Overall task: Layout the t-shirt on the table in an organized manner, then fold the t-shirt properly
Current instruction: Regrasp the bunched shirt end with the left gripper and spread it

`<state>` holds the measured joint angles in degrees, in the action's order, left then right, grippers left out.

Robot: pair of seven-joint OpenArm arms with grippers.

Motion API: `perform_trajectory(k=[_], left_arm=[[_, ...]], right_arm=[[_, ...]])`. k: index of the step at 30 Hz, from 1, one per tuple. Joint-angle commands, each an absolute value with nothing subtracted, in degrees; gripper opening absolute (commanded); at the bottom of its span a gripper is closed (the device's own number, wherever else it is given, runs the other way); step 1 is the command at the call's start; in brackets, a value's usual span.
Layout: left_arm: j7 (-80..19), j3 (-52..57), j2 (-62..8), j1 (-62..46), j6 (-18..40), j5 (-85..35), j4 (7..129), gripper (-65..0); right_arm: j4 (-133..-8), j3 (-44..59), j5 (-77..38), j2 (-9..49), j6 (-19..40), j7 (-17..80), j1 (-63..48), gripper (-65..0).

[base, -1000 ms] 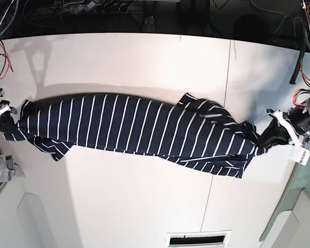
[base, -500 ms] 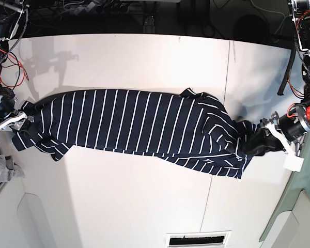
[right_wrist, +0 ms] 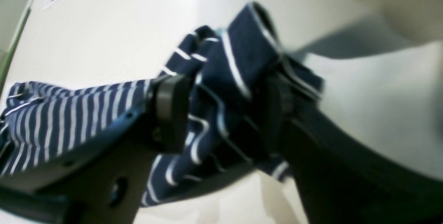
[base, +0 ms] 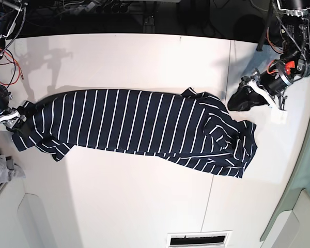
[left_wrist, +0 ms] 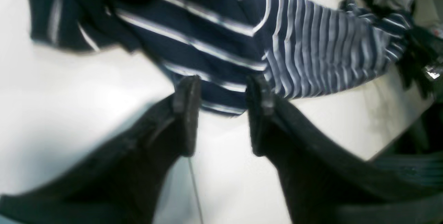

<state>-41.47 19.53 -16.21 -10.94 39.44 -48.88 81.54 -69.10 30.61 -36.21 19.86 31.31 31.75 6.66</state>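
Observation:
The navy, white-striped t-shirt (base: 139,124) lies stretched lengthwise across the white table (base: 144,62), bunched and wrinkled at its right end. My left gripper (base: 246,98) hangs apart from the shirt, beyond its right end. In the left wrist view this gripper (left_wrist: 223,113) is open, and the t-shirt (left_wrist: 221,44) lies past its fingertips (left_wrist: 187,113). My right gripper (base: 16,118) is at the shirt's left end. In the right wrist view its jaws (right_wrist: 223,109) stand wide, with a loose fold of the t-shirt (right_wrist: 228,64) between them.
A small grey cloth (base: 2,170) lies at the table's left edge. A thin dark seam (base: 225,103) crosses the table on the right. A vent slot (base: 199,239) sits at the front edge. Cables run along the back, and a green surface (base: 305,196) borders the right.
Both grippers opened and let go of the shirt's ends. The left gripper moved down and back from the right end. The shirt settled onto the table.

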Motion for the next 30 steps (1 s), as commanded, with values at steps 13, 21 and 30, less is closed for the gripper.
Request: perform_trajectory(k=[13, 21, 30], left_arm=[[-32.2, 12.0, -11.8, -7.7, 36.1, -36.9, 78.1, -29.1], [-30.2, 9.8, -11.0, -4.8, 33.6, -32.7, 78.0, -61.1], [-37.7, 16.0, -14.1, -9.0, 38.4, -41.8, 93.6, -65.0]], right_arm=[[-70.0, 30.9, -37.7, 20.8, 31.8, 30.6, 7.7, -32.7], [-70.0, 30.9, -37.7, 20.8, 31.8, 31.1, 7.7, -32.7], [-70.0, 30.9, -37.3, 20.8, 31.8, 31.1, 7.7, -32.7]])
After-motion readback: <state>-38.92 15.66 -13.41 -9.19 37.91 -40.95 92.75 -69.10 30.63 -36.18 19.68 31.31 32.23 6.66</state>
